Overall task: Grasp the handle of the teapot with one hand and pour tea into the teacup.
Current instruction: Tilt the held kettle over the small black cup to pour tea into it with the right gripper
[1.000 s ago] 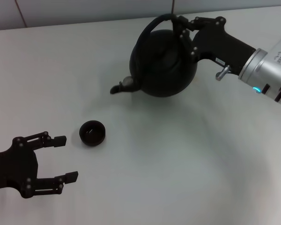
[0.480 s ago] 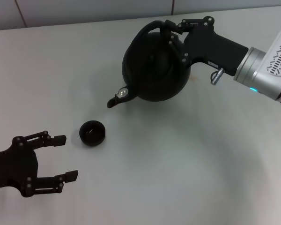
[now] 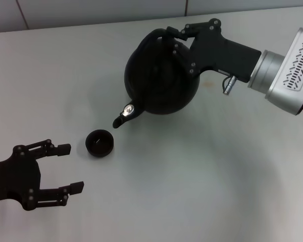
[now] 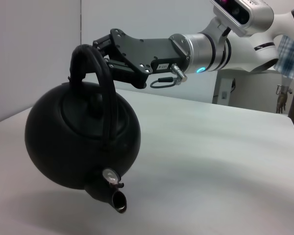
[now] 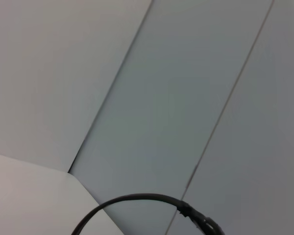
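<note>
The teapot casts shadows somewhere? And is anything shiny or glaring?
Head view: a soft shadow lies on the table below the teapot, held by the right claw. Left wrist view: a dim shadow lies under the pot; only the spout's small metal disc glints.

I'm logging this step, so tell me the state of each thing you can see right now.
teapot: lifted, tilted spout-down toward the cup
handle: clamped by the right hand
teacup: upright on the table, no pour reaching it yet
left hand: open, beside the teacup
</note>
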Available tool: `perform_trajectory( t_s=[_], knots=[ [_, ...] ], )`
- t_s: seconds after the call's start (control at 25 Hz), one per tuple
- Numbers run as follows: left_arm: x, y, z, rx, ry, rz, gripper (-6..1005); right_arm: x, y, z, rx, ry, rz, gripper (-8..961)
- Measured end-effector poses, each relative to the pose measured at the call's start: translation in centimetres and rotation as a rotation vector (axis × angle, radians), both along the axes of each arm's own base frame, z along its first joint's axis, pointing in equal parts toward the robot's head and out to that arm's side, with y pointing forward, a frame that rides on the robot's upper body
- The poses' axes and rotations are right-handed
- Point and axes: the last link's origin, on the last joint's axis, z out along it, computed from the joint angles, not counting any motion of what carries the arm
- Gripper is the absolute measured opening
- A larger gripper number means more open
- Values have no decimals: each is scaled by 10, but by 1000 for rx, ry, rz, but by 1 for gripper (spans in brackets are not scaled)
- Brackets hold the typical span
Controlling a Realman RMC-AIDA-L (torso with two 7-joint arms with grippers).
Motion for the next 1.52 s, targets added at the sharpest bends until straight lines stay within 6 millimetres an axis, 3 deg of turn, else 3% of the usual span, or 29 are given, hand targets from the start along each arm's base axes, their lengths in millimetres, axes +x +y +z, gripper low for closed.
perform_trajectory(
  t_s=[0.48,1.52],
  knots=[
    [-2,-3,-2,-5,-8,5,854,-15,4,-2,-12,-30,64,89],
    [-2,-3,-3,-7,-9,2,854,-19,10,-5,-6,-32,53,86]
  ],
)
